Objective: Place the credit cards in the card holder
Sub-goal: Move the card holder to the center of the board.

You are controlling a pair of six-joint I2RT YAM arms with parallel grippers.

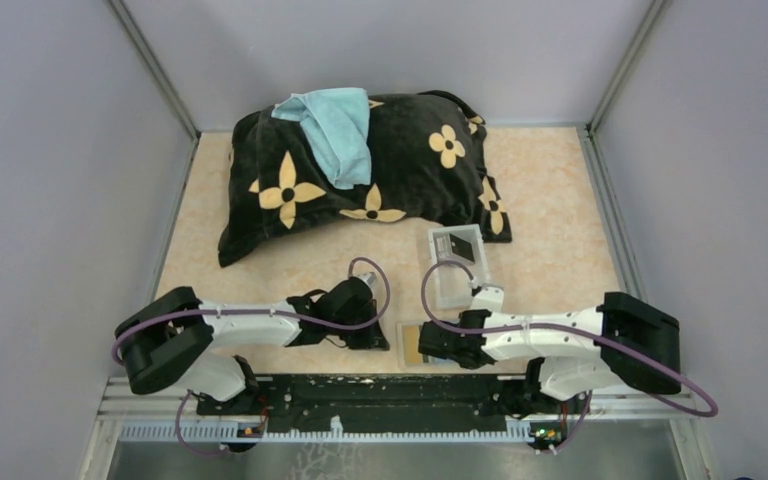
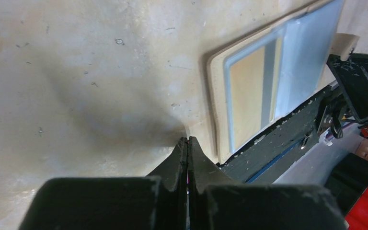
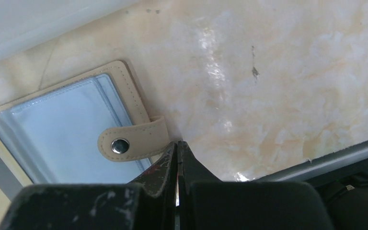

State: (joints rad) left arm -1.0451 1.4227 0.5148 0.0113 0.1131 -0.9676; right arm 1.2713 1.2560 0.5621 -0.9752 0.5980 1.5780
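The card holder (image 1: 412, 342) lies open and flat on the table (image 1: 560, 200), at the near edge, between the two grippers. Its inside shows clear sleeves (image 3: 67, 124), and a gold card (image 2: 247, 96) sits inside one of them. The snap tab (image 3: 134, 143) is folded inward from the side of the card holder, over a clear sleeve.

The left gripper (image 2: 188, 140) is low over the table, just beside one edge of the card holder. Its jaws are pressed together and nothing is between them. The right gripper (image 3: 177, 143) is at the opposite side, with its tip just beside the snap tab. Its jaws are also pressed together and I see nothing pinched.

Farther back stands a clear tray (image 1: 438, 236) with a dark card (image 1: 457, 244) in it. Behind it lies a black flowered pillow (image 1: 410, 170) with a light blue towel (image 1: 340, 130) on top.
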